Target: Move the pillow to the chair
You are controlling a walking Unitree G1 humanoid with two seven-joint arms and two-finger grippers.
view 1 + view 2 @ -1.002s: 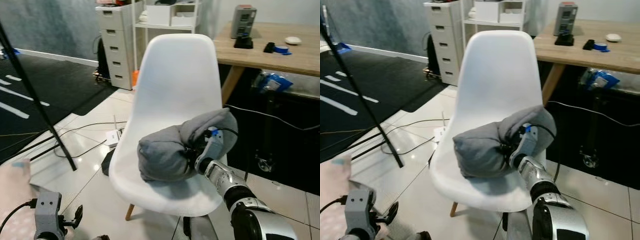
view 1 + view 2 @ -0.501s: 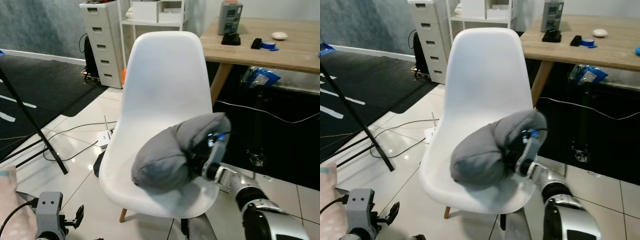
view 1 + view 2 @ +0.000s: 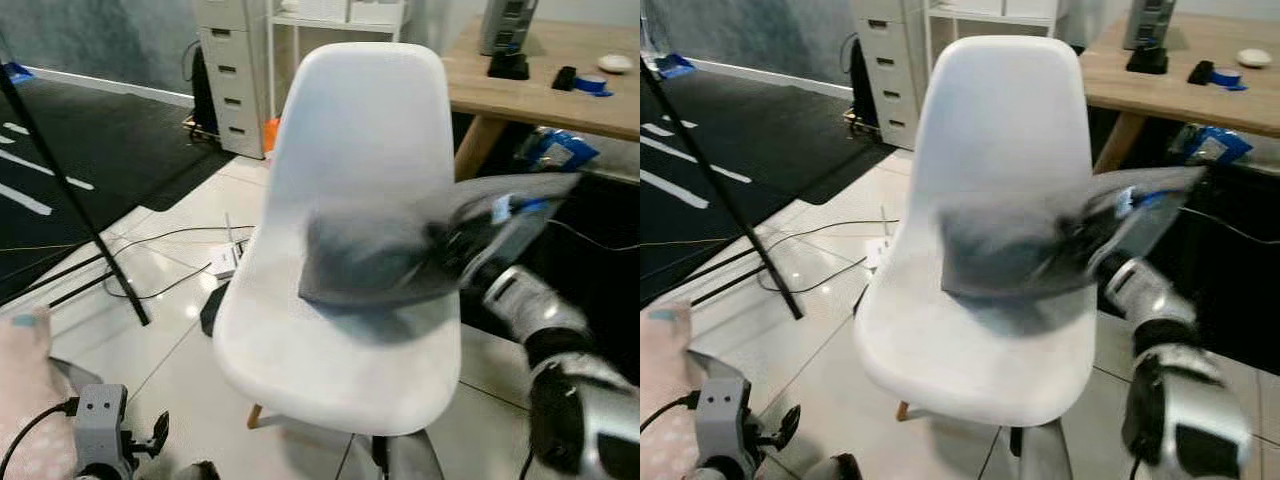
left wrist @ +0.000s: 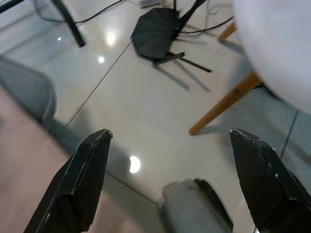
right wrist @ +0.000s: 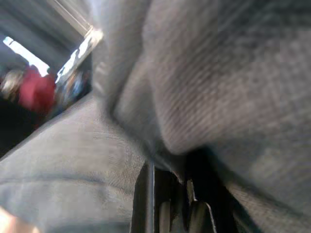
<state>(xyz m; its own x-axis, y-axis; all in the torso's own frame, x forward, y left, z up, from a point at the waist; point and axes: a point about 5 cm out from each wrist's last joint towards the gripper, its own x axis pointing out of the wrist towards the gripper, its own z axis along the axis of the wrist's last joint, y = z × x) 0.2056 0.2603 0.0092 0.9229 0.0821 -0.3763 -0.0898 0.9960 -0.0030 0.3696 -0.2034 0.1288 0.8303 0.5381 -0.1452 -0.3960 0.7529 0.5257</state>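
Head stereo pair looks forward and down from just in front of the white chair (image 3: 355,200), both eyes sharing its seat, backrest and the wooden desk (image 3: 1185,85) behind it. Left wrist cam sits low beside the chair, aimed at the floor by its wooden leg (image 4: 224,103). Right wrist cam's pressed right up against grey pillow (image 5: 204,82) fabric.
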